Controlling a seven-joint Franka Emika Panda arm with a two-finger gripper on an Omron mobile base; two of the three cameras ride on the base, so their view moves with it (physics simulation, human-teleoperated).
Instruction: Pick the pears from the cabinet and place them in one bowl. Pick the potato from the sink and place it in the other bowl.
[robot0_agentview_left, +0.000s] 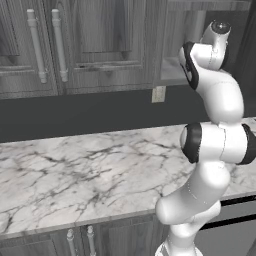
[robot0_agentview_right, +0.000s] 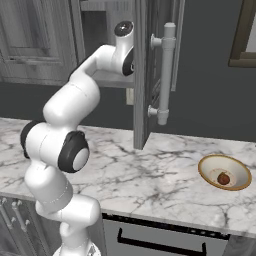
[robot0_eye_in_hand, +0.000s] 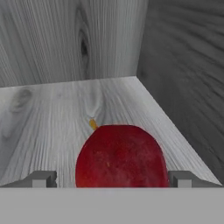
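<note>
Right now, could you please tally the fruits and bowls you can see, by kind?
Glossy red apple on the grey wood cabinet shelf: 1
Dull brown pear: 1
Cream-tan round bowl on the counter: 1
Total: 3

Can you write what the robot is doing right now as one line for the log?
gripper: open, fingertips either side of red apple | cabinet: apple on shelf | cream-tan bowl: holds brown pear
</note>
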